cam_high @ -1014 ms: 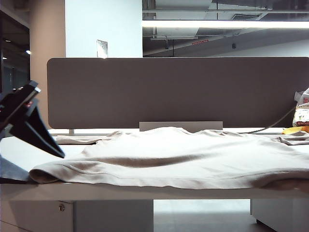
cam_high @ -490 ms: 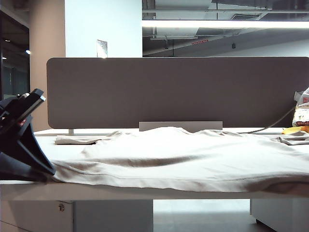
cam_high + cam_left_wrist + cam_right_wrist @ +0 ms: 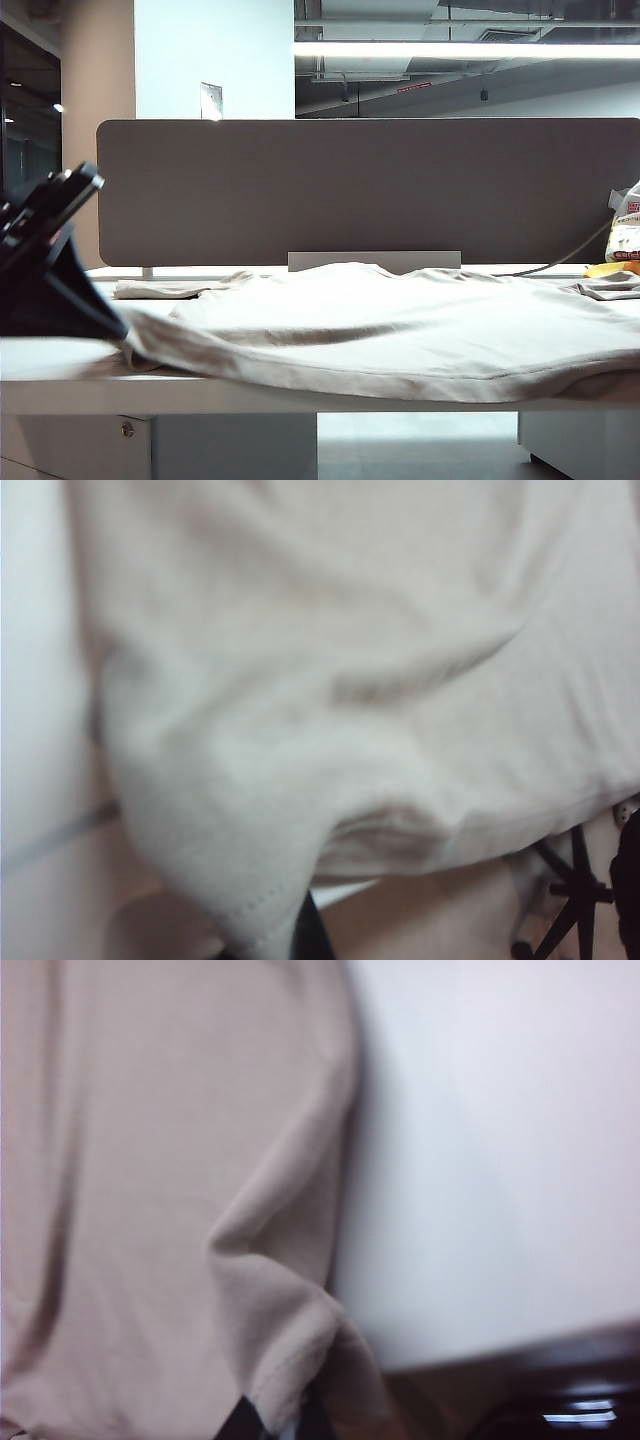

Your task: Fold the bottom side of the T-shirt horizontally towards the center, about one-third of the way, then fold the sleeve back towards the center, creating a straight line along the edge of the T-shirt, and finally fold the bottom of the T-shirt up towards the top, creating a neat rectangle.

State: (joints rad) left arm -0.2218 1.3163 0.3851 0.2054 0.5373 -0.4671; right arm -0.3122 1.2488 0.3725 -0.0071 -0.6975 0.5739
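Note:
The beige T-shirt lies spread across the white desk, with the bottom of the T-shirt along the front edge. My left gripper is at the shirt's front-left corner, shut on the stitched hem, which rises off the desk there. In the left wrist view the hem corner runs down into the left gripper. My right gripper does not show in the exterior view. In the right wrist view its dark fingers pinch a hemmed corner of the shirt.
A grey partition closes off the back of the desk. One sleeve lies at the back left, another at the back right. A cable, a printed bag and a yellow object sit at the far right.
My left gripper moved to the shirt's front-left corner and shut on the hem. That corner has shifted right and now stands raised off the desk.

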